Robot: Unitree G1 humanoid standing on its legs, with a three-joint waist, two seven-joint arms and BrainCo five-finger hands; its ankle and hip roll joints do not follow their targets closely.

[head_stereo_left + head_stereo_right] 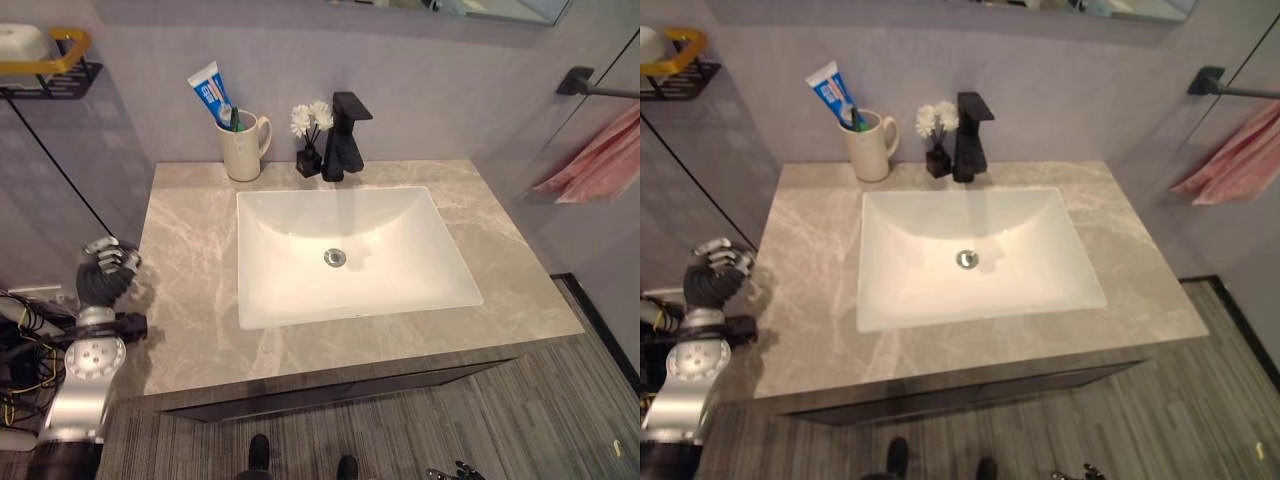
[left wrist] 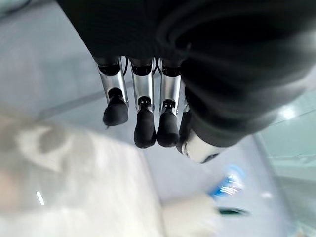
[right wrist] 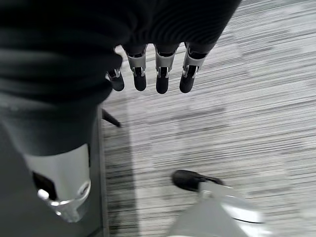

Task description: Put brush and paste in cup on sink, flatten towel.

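While your robot stands before it, the grey marbled countertop (image 1: 190,260) spreads across your view, with the white rectangular sink basin (image 1: 350,250) sunk into its middle. Off to the right you see the pink towel (image 1: 600,155) hanging bunched and creased from a black wall rail (image 1: 590,85). At the far left a black wire shelf (image 1: 50,75) sits on the wall with a yellow-rimmed item on it. Behind the basin stands the black faucet (image 1: 345,135), and just beside it a small black vase of white flowers (image 1: 310,135). Near the back left of the counter you find the cream cup (image 1: 243,145), upright, holding the blue and white toothpaste tube (image 1: 210,92) and the green toothbrush (image 1: 235,120). Your left hand (image 1: 105,268) hangs off the counter's left edge, fingers curled and holding nothing. Your right hand (image 3: 148,74) hangs over the striped floor, fingers loosely extended and apart, also holding nothing.
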